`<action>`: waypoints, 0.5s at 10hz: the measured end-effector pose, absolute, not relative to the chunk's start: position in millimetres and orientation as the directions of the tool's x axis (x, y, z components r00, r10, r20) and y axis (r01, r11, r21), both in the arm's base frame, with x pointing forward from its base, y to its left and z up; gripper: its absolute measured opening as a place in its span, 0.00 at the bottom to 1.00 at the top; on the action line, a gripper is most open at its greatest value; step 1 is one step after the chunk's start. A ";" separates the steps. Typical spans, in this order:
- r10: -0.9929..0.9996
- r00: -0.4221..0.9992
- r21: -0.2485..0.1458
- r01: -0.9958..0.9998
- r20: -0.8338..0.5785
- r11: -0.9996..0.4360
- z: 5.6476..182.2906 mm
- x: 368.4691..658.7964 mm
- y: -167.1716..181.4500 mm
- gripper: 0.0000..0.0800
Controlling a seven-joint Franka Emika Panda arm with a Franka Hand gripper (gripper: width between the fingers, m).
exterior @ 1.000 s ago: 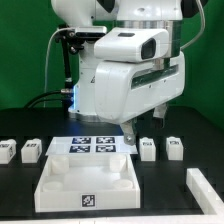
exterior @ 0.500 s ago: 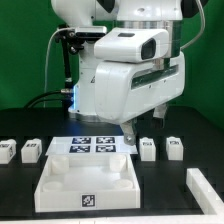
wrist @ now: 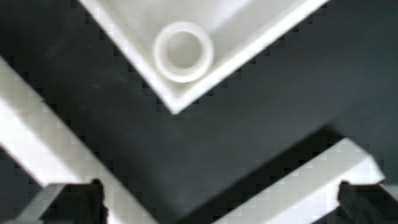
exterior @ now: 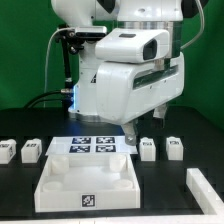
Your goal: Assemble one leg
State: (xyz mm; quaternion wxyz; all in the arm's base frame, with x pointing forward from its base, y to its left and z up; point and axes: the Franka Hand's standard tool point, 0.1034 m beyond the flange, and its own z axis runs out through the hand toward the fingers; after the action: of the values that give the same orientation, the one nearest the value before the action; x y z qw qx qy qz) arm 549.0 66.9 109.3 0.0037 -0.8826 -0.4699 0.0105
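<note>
The hand has turned slightly since the earlier frames: the Panda arm (exterior: 125,70) otherwise hangs in nearly the same pose over the black worktop (exterior: 185,215), with its claw (exterior: 146,127) above the far right edge of the marker board (exterior: 92,146). The wrist view shows the claw open. Its two dark fingertips (wrist: 71,203) stand wide apart at the frame's edge, with nothing held between them. The same view shows one corner of the white square panel (wrist: 214,30) with a round corner socket (wrist: 183,50). Two pale diagonal bands also cross that picture, and I cannot tell what they are. In the exterior view the square panel (exterior: 88,180) lies flat in front of the marker board, with a tag on its near edge. Four white tagged blocks stand on the worktop untouched, well clear of the claw. On the exterior view's left are the outermost leg (exterior: 7,150) and a second leg (exterior: 32,150) beside the board. On the exterior view's right are a third leg (exterior: 148,148), just beside the board and nearest the claw, and a fourth leg (exterior: 176,148) beyond it. A long white bar (exterior: 205,190) lies at the near right.
</note>
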 end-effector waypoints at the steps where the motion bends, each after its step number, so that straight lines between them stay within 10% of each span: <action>1: 0.878 0.479 -0.015 0.878 -0.009 -0.479 101.4 524.8 71.0 0.81; 5: 0.997 0.075 0.021 0.997 0.025 -0.075 51.5 446.4 58.2 0.81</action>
State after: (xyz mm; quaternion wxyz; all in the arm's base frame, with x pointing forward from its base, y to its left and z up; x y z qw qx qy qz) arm 446.4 58.2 51.5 0.0008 -0.7331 -0.6799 -0.0162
